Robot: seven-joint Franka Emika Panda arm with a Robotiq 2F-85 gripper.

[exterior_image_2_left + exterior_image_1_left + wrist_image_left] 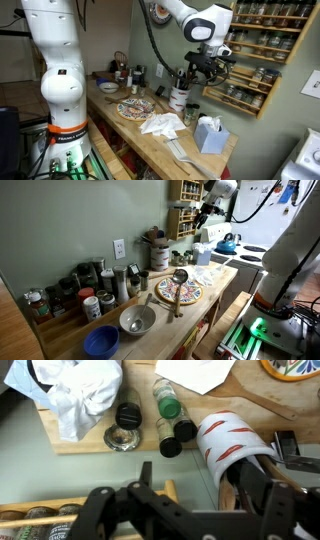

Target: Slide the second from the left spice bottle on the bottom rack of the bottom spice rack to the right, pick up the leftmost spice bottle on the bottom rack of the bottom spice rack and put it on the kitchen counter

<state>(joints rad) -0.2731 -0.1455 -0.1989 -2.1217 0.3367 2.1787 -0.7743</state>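
Observation:
The bottom spice rack (pixel 250 100) is a light wooden wall rack, and small dark jars stand on its lowest tier, the bottom rack (pixel 243 108). It also shows in an exterior view (pixel 183 222) and at the lower left of the wrist view (pixel 40 512). My gripper (pixel 205 68) hangs in front of the rack's left end, above the kitchen counter (pixel 150 142). In the wrist view its dark fingers (pixel 185 510) are spread apart with nothing between them. I cannot tell the leftmost jars apart.
A white utensil crock (pixel 235 445) stands just below the gripper. Several small bottles (pixel 168 402), a crumpled cloth (pixel 160 123), a tissue box (pixel 208 133) and a painted plate (pixel 178 292) also sit on the counter. Bowls (pixel 137 320) and more jars stand farther along, and a blue kettle (pixel 227 245) sits on the stove.

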